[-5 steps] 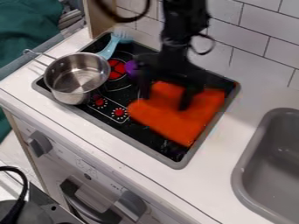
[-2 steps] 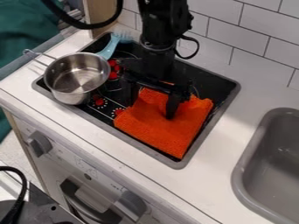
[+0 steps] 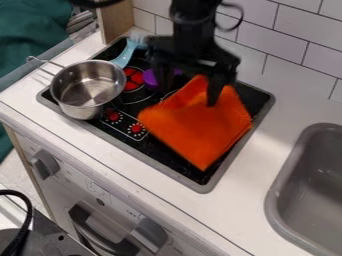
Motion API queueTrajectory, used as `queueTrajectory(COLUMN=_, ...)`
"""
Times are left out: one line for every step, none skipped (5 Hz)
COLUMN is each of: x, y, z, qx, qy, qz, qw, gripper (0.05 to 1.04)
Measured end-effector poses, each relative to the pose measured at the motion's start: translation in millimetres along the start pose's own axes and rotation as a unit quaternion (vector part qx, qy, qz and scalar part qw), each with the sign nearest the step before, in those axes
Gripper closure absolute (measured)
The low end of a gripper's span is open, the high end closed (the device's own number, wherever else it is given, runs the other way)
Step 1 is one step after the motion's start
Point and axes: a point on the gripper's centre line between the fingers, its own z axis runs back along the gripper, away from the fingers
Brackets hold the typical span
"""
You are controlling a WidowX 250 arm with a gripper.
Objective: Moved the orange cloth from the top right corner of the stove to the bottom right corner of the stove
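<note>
The gripper (image 3: 188, 93) hangs over the back right part of the stove (image 3: 205, 189), open, its two fingers well apart. The orange cloth (image 3: 200, 127) covers much of the stove's right half, one corner pointing toward the wall and another toward the front edge. The right finger stands in front of the cloth's raised-looking back part, and the left finger is just left of that part. Whether either finger touches the cloth, I cannot tell.
A metal pot (image 3: 87, 90) sits on the stove's left side, with a light blue brush (image 3: 125, 54) behind it. A purple object (image 3: 151, 79) lies near the left finger. The grey sink (image 3: 304, 192) is at right, the tiled wall (image 3: 287, 45) behind.
From the latest earlier frame, the gripper has moved back toward the wall and slightly right. The cloth has turned and shifted back, its back corner now higher in view. The purple object is uncovered.
</note>
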Motion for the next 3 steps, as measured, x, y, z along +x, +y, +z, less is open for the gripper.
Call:
queueTrajectory(x=0.3, y=-1.1, z=15.3, qx=-0.007, qy=-0.009, qz=0.008, qw=0.9999, gripper=0.079)
queueTrajectory(x=0.5, y=0.9, z=21.0, qx=0.0, qy=-0.002, qz=0.014, qw=0.9999, gripper=0.079)
queueTrajectory(x=0.5, y=1.0, z=24.6, qx=0.002, qy=0.004, qz=0.015, qw=0.9999, gripper=0.079)
